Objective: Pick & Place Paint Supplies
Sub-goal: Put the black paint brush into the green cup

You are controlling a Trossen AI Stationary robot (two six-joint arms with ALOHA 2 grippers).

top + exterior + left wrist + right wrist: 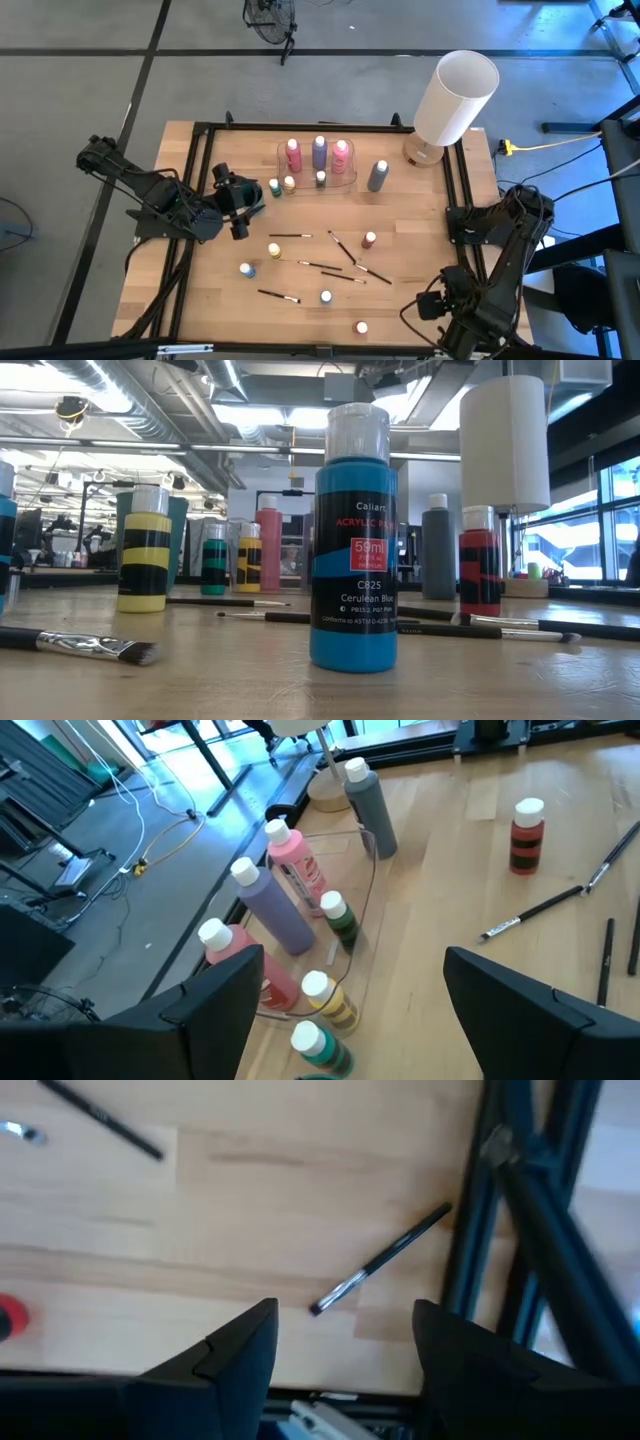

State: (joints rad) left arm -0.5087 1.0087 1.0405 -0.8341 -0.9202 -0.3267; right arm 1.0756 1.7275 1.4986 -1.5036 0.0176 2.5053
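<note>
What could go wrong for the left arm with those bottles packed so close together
The left gripper is open beside a tight cluster: green bottle, yellow bottle, purple bottle and pink bottle. Closing on one may tip a neighbour. The brushes lie flat on the table, some nearly end to end, so a pinch could slip or drag two at once.

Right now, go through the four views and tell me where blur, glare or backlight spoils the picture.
Low view: bright ceiling lights and windows backlight the scene; the blue acrylic paint bottle is sharp, the room behind soft. Right wrist view: the black table frame is smeared, the thin dark-handled paintbrush slightly soft. Left wrist view: mild glare on the pale wooden tabletop. High view: even light, short shadows.
</note>
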